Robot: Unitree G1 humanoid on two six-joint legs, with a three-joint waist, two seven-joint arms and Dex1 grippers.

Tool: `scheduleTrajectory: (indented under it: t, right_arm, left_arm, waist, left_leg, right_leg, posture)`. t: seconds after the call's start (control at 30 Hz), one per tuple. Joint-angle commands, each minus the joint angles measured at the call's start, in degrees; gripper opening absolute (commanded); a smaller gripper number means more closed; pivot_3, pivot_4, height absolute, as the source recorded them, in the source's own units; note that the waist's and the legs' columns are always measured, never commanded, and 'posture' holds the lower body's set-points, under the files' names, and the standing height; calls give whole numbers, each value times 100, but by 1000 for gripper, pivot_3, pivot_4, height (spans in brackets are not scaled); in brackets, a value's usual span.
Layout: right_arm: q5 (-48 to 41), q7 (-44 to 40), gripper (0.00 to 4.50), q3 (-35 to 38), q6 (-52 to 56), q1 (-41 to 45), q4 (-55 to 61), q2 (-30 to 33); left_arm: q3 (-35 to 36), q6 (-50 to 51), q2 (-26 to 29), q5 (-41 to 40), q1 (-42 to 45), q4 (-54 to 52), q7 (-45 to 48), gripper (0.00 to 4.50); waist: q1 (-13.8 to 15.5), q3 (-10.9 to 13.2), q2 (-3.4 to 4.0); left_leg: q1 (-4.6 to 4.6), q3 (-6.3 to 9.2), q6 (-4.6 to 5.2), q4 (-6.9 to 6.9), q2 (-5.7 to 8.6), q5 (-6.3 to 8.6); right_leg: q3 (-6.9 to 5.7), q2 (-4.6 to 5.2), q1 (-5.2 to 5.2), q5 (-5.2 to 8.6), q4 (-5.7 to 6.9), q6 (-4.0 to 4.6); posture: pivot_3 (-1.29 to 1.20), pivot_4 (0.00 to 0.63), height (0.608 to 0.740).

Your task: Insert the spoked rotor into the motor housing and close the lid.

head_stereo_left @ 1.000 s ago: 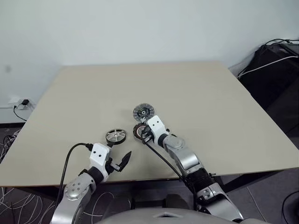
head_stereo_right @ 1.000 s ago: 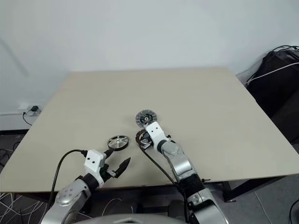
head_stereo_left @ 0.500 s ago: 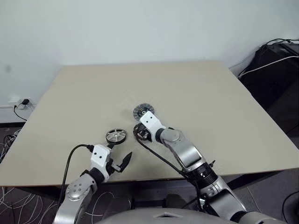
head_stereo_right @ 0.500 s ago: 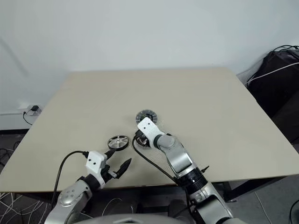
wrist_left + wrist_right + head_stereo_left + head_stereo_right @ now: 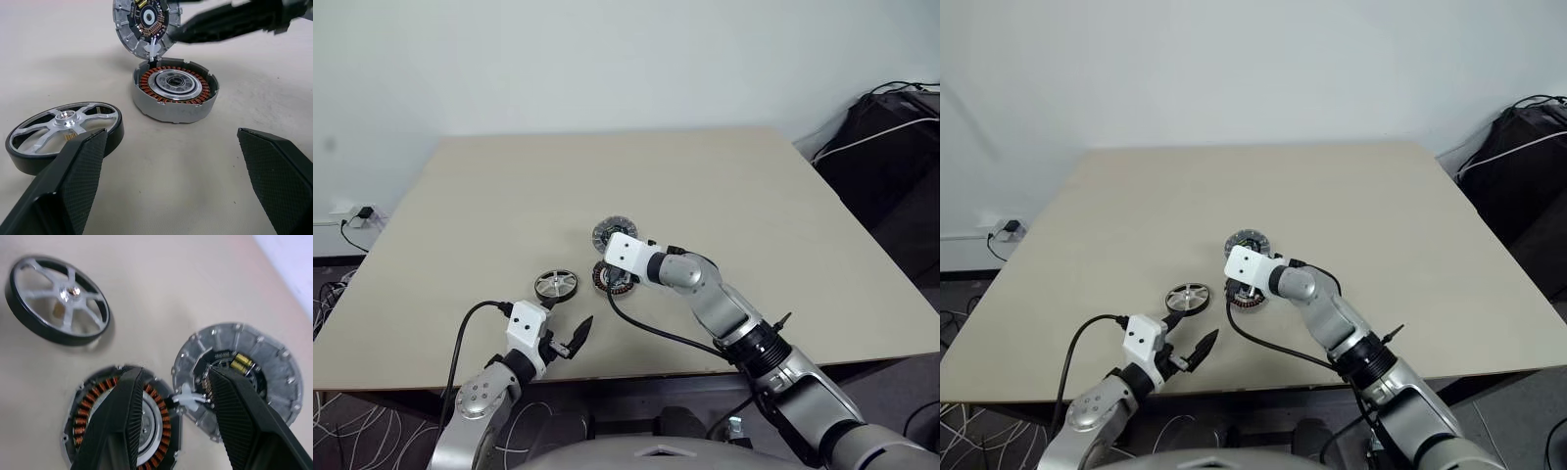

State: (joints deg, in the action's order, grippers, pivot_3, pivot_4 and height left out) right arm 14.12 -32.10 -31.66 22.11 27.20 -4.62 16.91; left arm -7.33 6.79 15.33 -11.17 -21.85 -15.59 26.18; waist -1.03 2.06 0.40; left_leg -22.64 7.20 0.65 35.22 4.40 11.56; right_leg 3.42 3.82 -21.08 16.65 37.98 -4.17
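Near desk (image 5: 773,196) centre: motor housing (image 5: 174,95) sits open-topped, copper windings ringing pale hub, no rotor inside. Lid (image 5: 145,23) just beyond it on far side, tilted up, joined to housing by short white wires. Spoked rotor (image 5: 555,285) flat on desk, left of housing, apart from it. Right claw (image 5: 171,423) hovers above housing and lid, fingers parted, grasping nothing. Left claw (image 5: 561,338) near desk's front edge, spread wide, empty; rotor just beyond it. Black cable trails from right wrist across desk.

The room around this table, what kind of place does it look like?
Probably a lab or office workroom: a plain beige table against a bare white wall, with loose cables and a wall socket nearby.
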Motion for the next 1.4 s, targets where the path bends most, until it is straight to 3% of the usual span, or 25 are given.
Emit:
scheduleTrajectory:
  t: [0.03, 0.43, 1.4]
  right_arm:
    - [272, 62, 2255, -138, -383, -6, -135, 14]
    - [1015, -61, 2255, -333, -1070, 156, -574, 278]
    - [1327, -308, 2255, -366, -1116, -64, -762, 10]
  left_arm:
    - [-15, -64, -42, 13, 19, -151, -49, 4500]
    - [9, -159, -14, -9, -5, -54, -25, 4500]
    - [0, -247, -27, -2, -7, -35, -98, 4500]
  waist:
    - [4, 0, 0]
    - [34, 1, -3]
    - [36, -1, -7]
  left_leg:
    - [0, 0, 0, 0, 0, 0]
    - [2, -1, 0, 4, 0, 0]
    - [4, -1, 0, 7, 0, -1]
  right_leg:
    - [0, 0, 0, 0, 0, 1]
    - [0, -2, 2, -1, 2, -1]
    - [1, -4, 5, -14, 3, 10]
  posture:
    - [0, 0, 740]
    - [0, 0, 740]
    - [0, 0, 740]
